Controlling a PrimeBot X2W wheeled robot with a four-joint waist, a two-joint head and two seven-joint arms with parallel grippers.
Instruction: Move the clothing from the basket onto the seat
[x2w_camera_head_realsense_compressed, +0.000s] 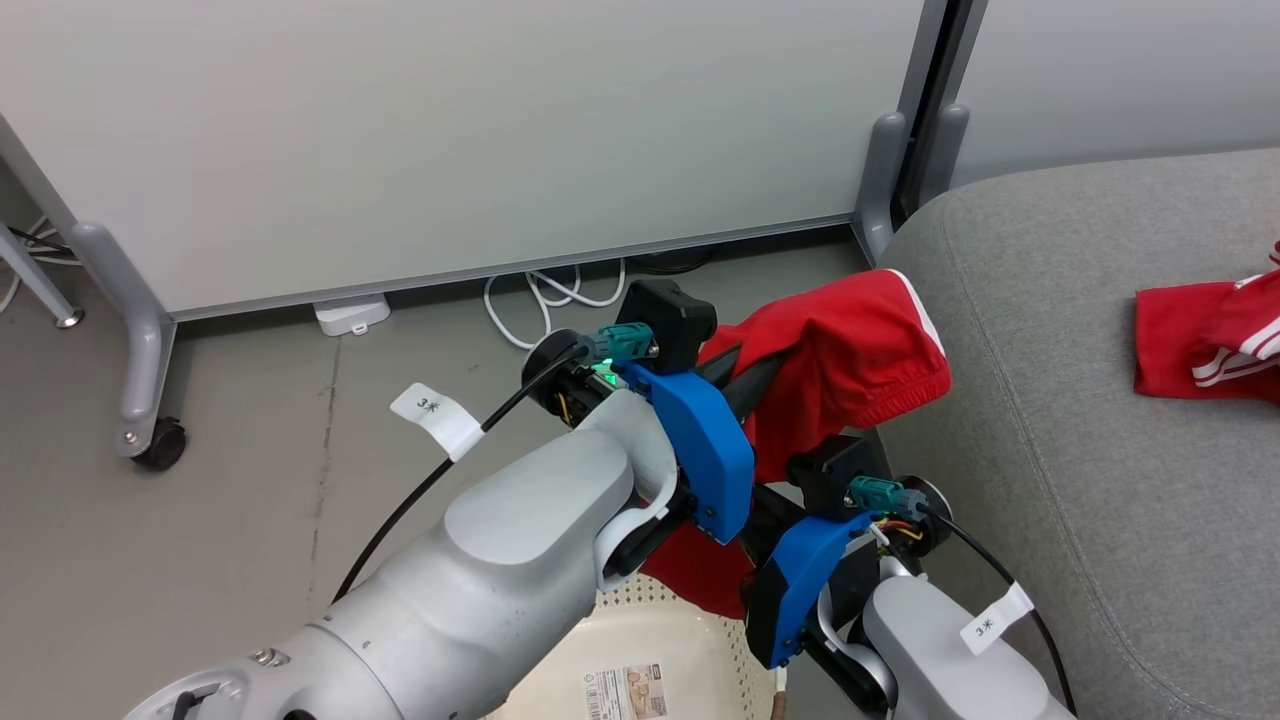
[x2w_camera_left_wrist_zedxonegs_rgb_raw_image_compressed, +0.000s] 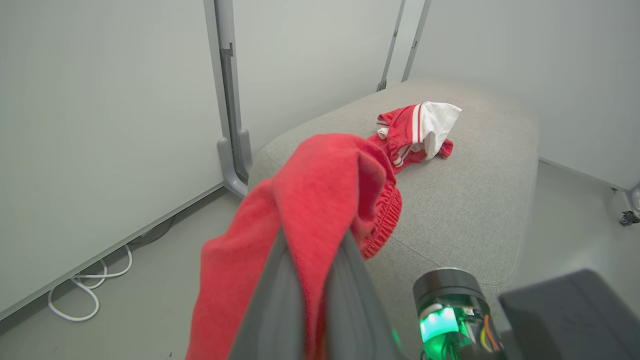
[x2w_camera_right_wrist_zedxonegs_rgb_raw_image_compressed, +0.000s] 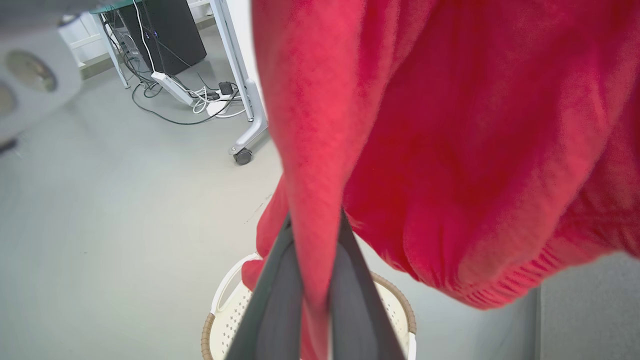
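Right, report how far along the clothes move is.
Done: one red white-striped fabric garment lies on the light-grey upholstered seat. In hand: left jaws and right jaws shut on the second red garment, held over the cream perforated plastic basket. Left: set it on the seat.

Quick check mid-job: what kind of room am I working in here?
Probably a lab or office test area, not a home: white partition panels on castors, loose cables on a bare grey floor, and what looks like a computer tower, beside a grey sofa.
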